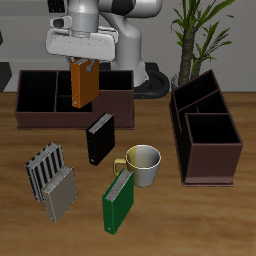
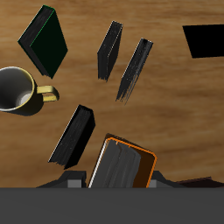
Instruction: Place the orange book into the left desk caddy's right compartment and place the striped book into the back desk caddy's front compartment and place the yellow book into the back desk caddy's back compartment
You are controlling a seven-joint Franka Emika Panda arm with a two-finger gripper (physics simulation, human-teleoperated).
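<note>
My gripper [image 1: 84,66] is shut on the orange book [image 1: 83,86], which hangs upright in the air over the back desk caddy [image 1: 30,118]. In the wrist view the orange book [image 2: 122,166] sits between my fingers [image 2: 75,180]. The right desk caddy [image 1: 208,170] stands apart at the table's other side, its compartments dark and empty. The striped book [image 1: 44,168] stands near the table's front edge and also shows in the wrist view [image 2: 136,70]. I see no yellow book in either view.
A black book [image 1: 100,138] stands before the back caddy. A grey book [image 1: 60,193] leans beside the striped one. A green book [image 1: 120,201] and a white mug [image 1: 146,164] are near the front edge. A plant [image 1: 195,30] stands at the back.
</note>
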